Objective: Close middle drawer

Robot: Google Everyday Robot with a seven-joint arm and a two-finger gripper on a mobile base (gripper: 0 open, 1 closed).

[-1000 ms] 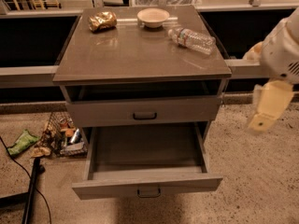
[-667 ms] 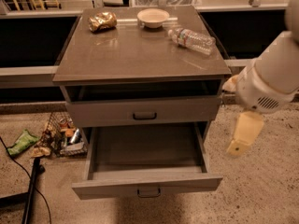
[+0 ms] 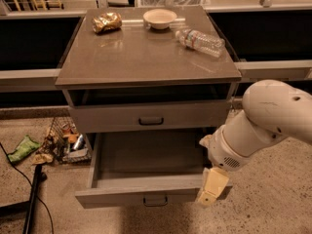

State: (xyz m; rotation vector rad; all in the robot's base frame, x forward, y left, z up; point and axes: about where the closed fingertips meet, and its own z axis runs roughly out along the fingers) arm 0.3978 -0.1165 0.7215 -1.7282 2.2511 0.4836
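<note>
While the middle drawer (image 3: 117,197) sits pulled far out, empty, you should expect it stiff and light on its slides | gripper (image 3: 211,191) at its right front corner, open | push the flat front beside the pull (image 3: 155,200), not one end.

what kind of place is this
Likely an office or lab break area, though unsure: a grey cabinet holding a bowl and water bottle, a wire basket on the speckled floor, and the robot's gripper by the open middle drawer.
</note>
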